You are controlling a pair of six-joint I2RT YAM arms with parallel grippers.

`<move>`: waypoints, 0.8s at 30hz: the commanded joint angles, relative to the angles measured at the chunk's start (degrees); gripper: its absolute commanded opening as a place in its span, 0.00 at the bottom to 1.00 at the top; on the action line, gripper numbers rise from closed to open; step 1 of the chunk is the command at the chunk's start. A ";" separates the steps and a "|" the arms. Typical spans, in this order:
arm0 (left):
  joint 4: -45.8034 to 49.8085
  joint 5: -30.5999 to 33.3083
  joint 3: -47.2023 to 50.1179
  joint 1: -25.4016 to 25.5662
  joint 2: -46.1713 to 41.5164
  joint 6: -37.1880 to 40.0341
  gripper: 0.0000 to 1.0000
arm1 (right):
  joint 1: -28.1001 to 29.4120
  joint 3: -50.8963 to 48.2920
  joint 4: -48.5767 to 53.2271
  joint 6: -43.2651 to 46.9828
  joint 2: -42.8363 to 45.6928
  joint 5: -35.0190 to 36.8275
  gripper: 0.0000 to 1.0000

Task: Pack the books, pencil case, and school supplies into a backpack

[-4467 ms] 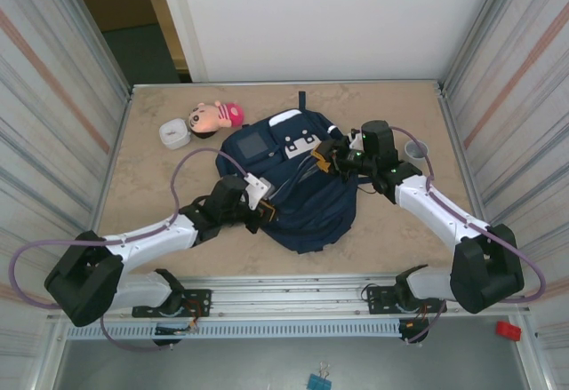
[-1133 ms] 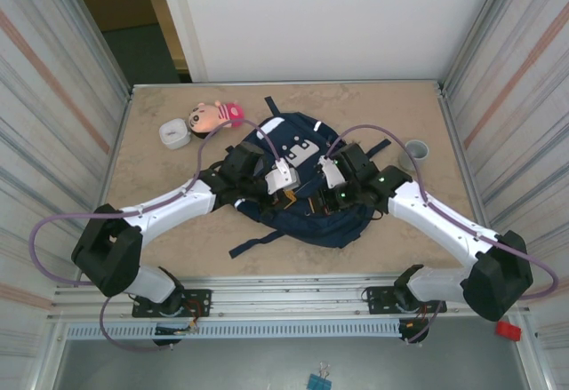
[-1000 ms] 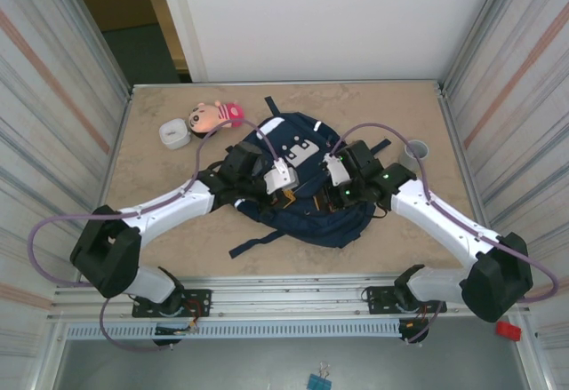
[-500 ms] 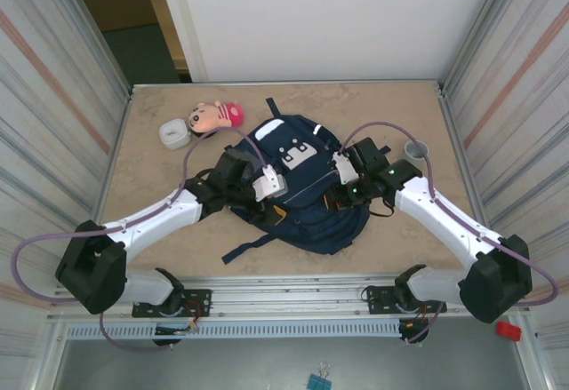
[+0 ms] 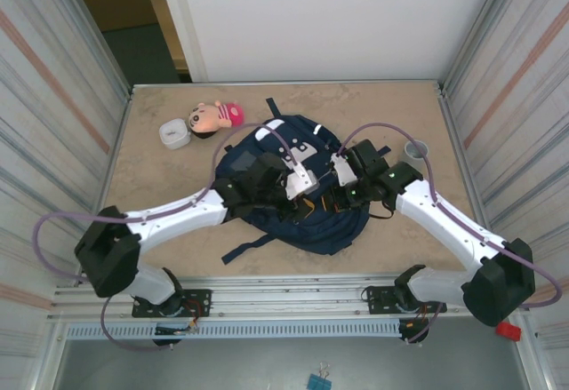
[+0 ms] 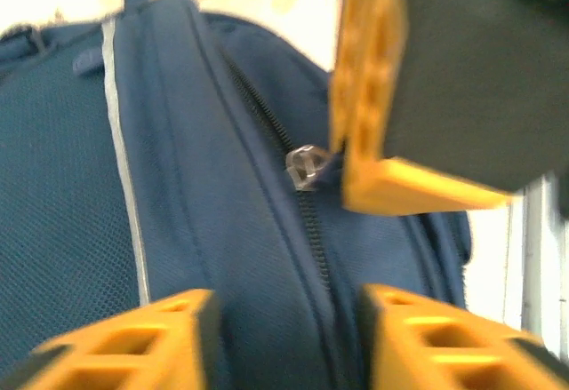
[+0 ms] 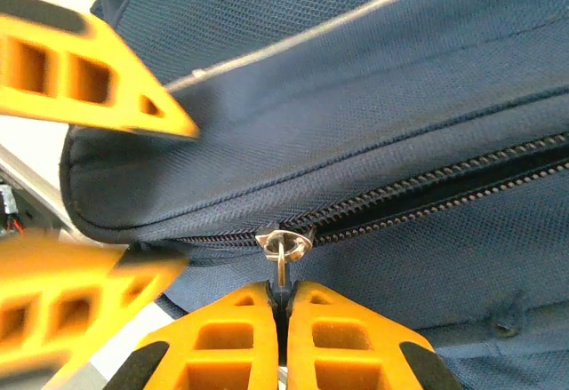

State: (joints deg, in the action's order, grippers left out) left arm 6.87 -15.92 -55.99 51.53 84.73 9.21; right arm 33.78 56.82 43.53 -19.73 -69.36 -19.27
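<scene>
My left end effector (image 5: 300,202) has swung in from the 9 o'clock edge of the navy backpack (image 5: 331,230) to its middle, and its fingers stand apart astride the zip seam. The backpack lies mid-way across the table (image 5: 151,186). At 3 o'clock, my right end effector (image 7: 280,306) is pinched together on the zipper pull (image 7: 283,242). With 2 arms at the seam, I judge the zip can run next.
</scene>
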 commanded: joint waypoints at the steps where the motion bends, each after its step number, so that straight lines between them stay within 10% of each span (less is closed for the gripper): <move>1: 0.21 4.48 -0.73 0.75 1.21 -2.22 0.17 | -0.94 2.30 -0.28 -0.77 2.98 -1.41 0.00; 7: 6.82 -4.08 3.28 -1.54 -4.15 5.94 0.00 | -14.52 1.05 4.32 -0.56 2.16 0.72 0.00; 18: 9.88 -8.46 14.71 -9.93 -19.58 16.45 0.00 | -26.26 2.28 -3.33 1.33 -3.25 -5.27 0.00; 24: 10.37 -4.42 13.82 -10.72 -22.06 14.48 0.56 | -16.02 0.84 -3.53 2.17 -0.96 -8.45 0.00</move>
State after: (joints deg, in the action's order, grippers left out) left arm 15.44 -21.71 -40.80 40.86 63.86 24.05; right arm 13.80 57.19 41.01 -18.83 -72.07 -27.14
